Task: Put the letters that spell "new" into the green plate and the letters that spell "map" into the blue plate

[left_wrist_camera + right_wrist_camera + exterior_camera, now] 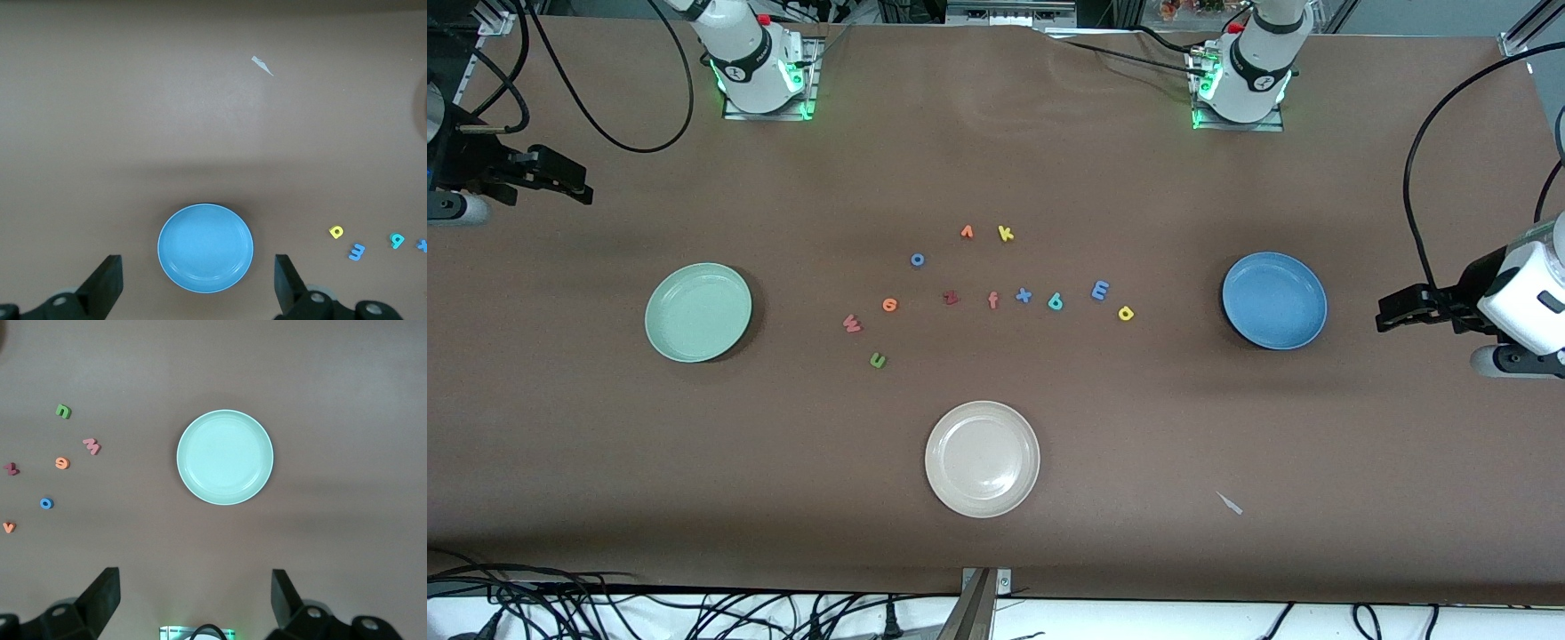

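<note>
My left gripper (197, 287) hangs high over the blue plate (1274, 300), fingers (107, 283) spread wide and holding nothing. My right gripper (193, 607) hangs the same way over the green plate (698, 312), fingers (103, 597) wide apart and empty. Both plates hold nothing.

Taking the cream plate (983, 459) as the mark, all the letters lie farther from the front camera than it. The green n (878, 360), pink w (852, 324) and orange e (889, 305) sit toward the green plate. The blue m (1101, 290), yellow p (1126, 313) and teal a (1056, 302) sit toward the blue plate. None touches my fingers.
</note>
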{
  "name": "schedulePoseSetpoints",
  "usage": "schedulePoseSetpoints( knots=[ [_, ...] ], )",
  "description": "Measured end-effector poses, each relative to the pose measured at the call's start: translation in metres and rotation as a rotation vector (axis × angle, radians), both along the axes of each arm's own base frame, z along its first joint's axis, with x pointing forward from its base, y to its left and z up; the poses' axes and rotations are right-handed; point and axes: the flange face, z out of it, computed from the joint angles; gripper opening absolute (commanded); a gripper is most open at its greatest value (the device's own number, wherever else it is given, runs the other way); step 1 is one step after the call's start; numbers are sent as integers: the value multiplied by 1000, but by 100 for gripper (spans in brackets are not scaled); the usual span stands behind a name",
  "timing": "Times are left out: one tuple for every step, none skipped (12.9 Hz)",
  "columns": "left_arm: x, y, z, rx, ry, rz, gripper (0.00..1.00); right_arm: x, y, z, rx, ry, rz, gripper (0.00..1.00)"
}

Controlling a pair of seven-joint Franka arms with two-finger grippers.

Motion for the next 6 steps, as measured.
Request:
schedulePoseSetpoints(
  knots=[
    [0, 0, 0, 0, 0, -6, 100, 0, 0, 0, 0, 2, 0, 100],
    [0, 0, 0, 0, 0, -14, 100, 0, 0, 0, 0, 4, 0, 100],
    [0, 1, 0, 0, 0, -22, 100, -1, 0, -1, 0, 7, 0, 100],
    [0, 3, 0, 0, 0, -31, 100, -1, 0, -1, 0, 8, 0, 100],
    [0, 4, 0, -1, 0, -40, 100, -1, 0, -1, 0, 9, 0, 100],
    [0, 4, 0, -1, 0, -42, 100, -1, 0, -1, 0, 10, 0, 100]
  ],
)
